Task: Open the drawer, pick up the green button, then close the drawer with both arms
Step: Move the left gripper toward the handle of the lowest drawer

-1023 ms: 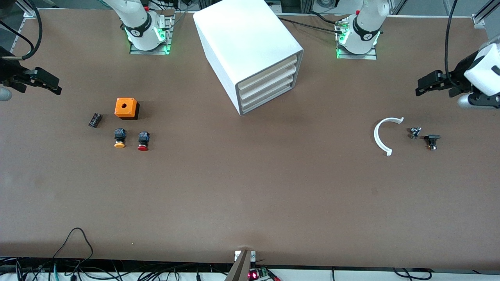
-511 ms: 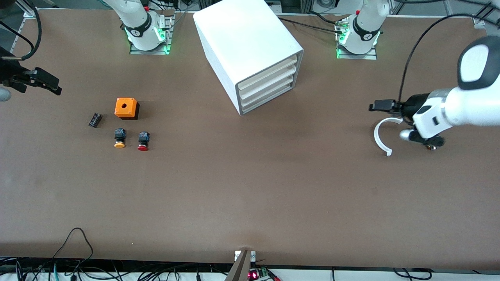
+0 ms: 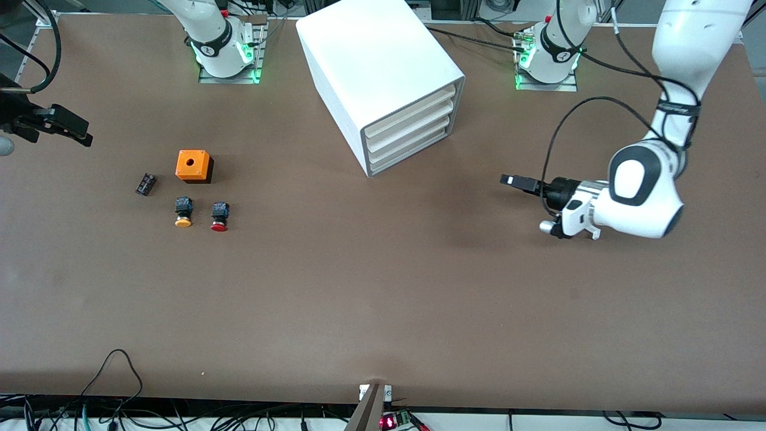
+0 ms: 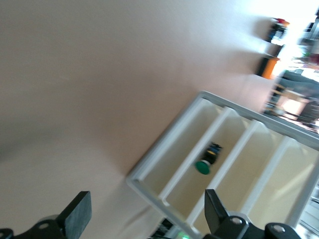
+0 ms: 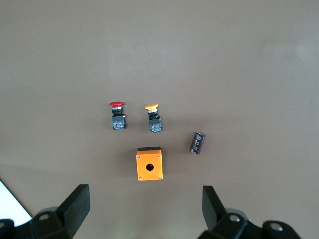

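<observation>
Front view has my left gripper over bare table, fingers spread wide toward the cabinet to reach its second-lowest drawer; my right gripper, also wide, waits over the table's right-arm end.

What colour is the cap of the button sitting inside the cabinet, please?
Green: the button has a round green cap on a black body, best seen in the left wrist view.

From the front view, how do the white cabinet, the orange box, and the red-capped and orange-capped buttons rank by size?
1. White cabinet, by far.
2. Orange box.
3. Red-capped button and orange-capped button: they look alike, so no ranking between them.
</observation>
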Controlling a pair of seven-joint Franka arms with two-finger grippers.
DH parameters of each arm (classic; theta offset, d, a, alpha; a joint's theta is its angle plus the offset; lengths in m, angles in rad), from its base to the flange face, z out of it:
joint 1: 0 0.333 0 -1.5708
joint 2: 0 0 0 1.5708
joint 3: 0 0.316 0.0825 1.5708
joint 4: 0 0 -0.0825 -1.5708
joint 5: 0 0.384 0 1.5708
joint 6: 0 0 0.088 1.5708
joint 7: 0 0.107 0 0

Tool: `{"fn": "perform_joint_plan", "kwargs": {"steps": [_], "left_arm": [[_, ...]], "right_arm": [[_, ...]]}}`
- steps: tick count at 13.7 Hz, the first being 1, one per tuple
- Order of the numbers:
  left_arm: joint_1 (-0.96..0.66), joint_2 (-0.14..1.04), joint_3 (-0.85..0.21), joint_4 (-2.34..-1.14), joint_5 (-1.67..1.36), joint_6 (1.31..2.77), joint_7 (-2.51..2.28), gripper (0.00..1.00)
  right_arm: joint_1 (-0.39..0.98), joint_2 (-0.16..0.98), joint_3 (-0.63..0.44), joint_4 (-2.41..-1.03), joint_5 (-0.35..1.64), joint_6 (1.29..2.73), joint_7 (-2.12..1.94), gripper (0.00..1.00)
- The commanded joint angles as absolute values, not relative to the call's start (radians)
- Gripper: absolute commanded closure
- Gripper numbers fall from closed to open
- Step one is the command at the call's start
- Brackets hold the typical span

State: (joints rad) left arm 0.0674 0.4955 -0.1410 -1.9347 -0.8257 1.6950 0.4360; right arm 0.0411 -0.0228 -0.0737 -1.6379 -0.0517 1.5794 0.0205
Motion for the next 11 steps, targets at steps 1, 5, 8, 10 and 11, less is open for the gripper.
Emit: {"fn": "perform_joint_plan", "kwargs": {"steps": [1, 5, 8, 10, 11], "left_arm": [[0.009, 0.521, -0.144, -2.014, -0.966, 1.713, 0.582, 0.00], [-0.109, 0.568, -0.149, -2.060, -1.006, 1.788, 0.683, 0.00], [-0.189, 0.561, -0.150, -2.120, -1.101, 1.845, 0.699, 0.00], [-0.198, 0.557, -0.173, -2.147, -1.126, 1.856, 0.701, 0.01], [-0.198, 0.557, -0.178, -2.163, -1.141, 1.856, 0.701, 0.01]], "right_arm": [[0.046, -0.020, -0.072, -1.635, -0.046, 1.582, 0.028, 0.00], [0.044, 0.011, -0.072, -1.615, -0.031, 1.586, 0.029, 0.00], [0.046, 0.043, -0.071, -1.612, -0.026, 1.580, 0.023, 0.00], [0.048, 0.049, -0.071, -1.612, -0.028, 1.577, 0.020, 0.00], [0.048, 0.049, -0.071, -1.612, -0.028, 1.574, 0.015, 0.00]]}}
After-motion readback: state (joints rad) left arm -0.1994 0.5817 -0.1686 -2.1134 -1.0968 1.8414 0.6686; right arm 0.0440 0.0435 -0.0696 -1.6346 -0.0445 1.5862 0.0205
